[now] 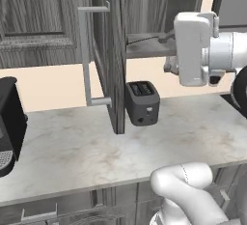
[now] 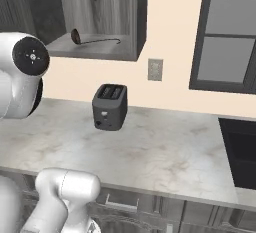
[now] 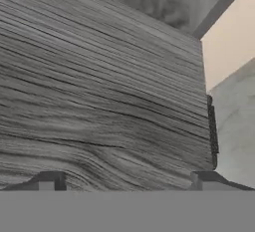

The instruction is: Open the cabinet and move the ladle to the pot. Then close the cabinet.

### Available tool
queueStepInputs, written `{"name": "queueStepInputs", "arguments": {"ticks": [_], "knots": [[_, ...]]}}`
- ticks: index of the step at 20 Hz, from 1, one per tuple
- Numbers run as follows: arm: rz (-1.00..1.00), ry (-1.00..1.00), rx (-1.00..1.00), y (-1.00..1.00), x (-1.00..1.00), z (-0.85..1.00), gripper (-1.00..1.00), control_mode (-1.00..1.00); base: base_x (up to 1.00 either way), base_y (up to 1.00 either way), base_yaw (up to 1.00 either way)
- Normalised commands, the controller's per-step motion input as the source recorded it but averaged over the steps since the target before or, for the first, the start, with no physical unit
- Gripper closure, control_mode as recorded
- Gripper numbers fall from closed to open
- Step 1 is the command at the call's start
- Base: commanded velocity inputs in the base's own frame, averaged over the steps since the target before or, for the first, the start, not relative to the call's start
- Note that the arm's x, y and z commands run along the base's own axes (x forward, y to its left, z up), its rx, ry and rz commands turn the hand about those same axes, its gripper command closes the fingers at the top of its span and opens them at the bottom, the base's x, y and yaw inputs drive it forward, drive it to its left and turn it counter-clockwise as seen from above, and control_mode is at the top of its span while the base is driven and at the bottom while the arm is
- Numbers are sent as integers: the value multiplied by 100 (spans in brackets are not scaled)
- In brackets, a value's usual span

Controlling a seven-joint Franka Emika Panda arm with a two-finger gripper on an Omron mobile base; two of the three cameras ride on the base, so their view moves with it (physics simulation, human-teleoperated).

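Cabinet (image 2: 100,17) door (image 1: 108,60) is swung wide open, edge-on in left base view, its long vertical bar handle (image 1: 87,55) facing left. Ladle (image 2: 95,39) lies flat on the cabinet's bottom shelf (image 2: 75,49), long axis roughly parallel to the shelf front: brownish bowl at the left end in right base view, thin dark handle running right, tip curled slightly. It's alone on the shelf, nothing touching it.

Gripper (image 3: 124,183) sits up at shelf height in left base view, in front of the open cabinet, near the shelf edge. Hand view: two dark fingertips (image 3: 47,180) stand well apart, so jaws are wide open w/ nothing between them, just wood-grain panel ahead. Not touching the ladle.

Dark two-slot toaster (image 2: 109,106) stands on the marble table (image 2: 165,152) below the cabinet, near the wall. Wall outlet (image 2: 155,69) above and right of it. Dark coffee machine (image 1: 9,122) at left end of table. No readable writing anywhere.
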Motion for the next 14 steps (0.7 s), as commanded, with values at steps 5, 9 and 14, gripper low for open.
{"name": "queueStepInputs", "arguments": {"ticks": [5, 9, 14], "knots": [[-36, 11, -21, -100, 55, 0, -100, -100, 0, 0, 0], [-29, 2, -25, -73, 67, -21, -100, -100, 0, 0, 0], [-2, -1, -24, -24, 51, -34, -100, -100, 0, 0, 0]]}}
